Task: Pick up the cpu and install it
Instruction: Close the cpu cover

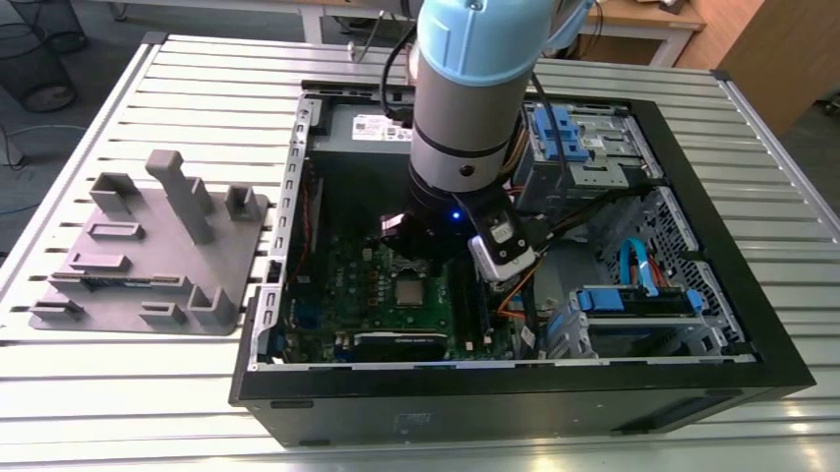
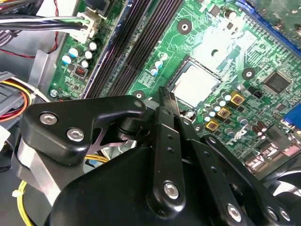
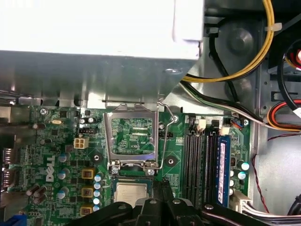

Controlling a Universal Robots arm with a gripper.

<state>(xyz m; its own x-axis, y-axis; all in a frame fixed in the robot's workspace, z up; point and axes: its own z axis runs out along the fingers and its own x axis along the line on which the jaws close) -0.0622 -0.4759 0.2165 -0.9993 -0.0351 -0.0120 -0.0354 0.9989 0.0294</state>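
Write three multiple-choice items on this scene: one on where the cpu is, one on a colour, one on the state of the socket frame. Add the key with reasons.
1. Where is the cpu?
A) on the grey tray
B) in the socket on the motherboard
C) clamped in the pincer

2. What colour is the motherboard?
A) green
B) red
C) white

3. How does the socket frame stand?
A) shut over the cpu
B) swung open, off the cpu
C) lying on the table

Key:
1 B: both wrist views show the cpu lying in the socket, while the shut pincer holds nothing.
2 A: the board is green in every view.
3 B: in the first wrist view the frame lies beside the cpu, with bare board showing through it.
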